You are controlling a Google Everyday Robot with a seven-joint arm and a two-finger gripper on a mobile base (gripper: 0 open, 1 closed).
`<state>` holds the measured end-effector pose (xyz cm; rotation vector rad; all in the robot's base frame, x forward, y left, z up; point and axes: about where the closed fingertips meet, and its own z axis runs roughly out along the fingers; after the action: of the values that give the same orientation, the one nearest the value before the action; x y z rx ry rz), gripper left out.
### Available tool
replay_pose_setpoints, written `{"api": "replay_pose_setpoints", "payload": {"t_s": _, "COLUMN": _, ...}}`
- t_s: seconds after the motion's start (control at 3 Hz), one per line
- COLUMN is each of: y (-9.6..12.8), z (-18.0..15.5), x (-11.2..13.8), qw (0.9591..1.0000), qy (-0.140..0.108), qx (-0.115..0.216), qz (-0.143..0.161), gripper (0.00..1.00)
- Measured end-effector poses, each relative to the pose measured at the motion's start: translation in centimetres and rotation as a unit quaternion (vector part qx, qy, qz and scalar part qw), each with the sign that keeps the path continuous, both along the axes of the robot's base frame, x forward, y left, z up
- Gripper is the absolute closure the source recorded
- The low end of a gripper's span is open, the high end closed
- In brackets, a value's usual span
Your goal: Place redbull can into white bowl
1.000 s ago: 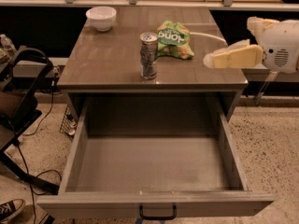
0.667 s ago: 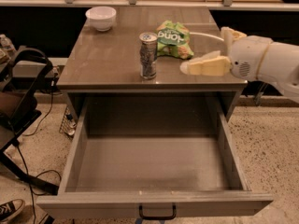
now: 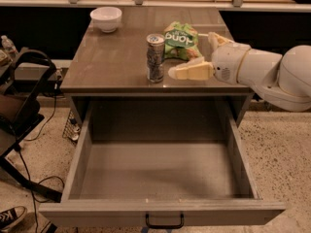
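Just right of redbull can (image 3: 155, 58), gripper (image 3: 190, 72), openness unclear, white-lettered green bag (image 3: 181, 40) behind, white bowl (image 3: 106, 19) well apart.

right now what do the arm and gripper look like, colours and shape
The arm is glossy white, built of smooth, rounded, bulbous shell segments that narrow toward the wrist. The gripper, just right of the redbull can over the table, is a duller cream-yellow and tapers to a blunt wedge. A thin white cable shows at the top of the gripper, but no printed markings show.
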<state>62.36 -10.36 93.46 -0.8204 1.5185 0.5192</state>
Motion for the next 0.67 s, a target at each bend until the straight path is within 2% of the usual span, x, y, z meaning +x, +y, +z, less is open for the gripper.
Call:
{"api": "replay_pose_setpoints", "payload": {"t_s": 0.33, "y": 2.0, "z": -0.4, "x": 2.0, "qw": 0.9994, "qy": 0.011, "qx": 0.031, "qz": 0.01, "gripper": 0.0}}
{"api": "replay_pose_setpoints", "payload": {"t_s": 0.67, "y": 3.0, "z": -0.4, "x": 2.8, "qw": 0.9983, "qy": 0.024, "qx": 0.051, "qz": 0.013, "gripper": 0.0}}
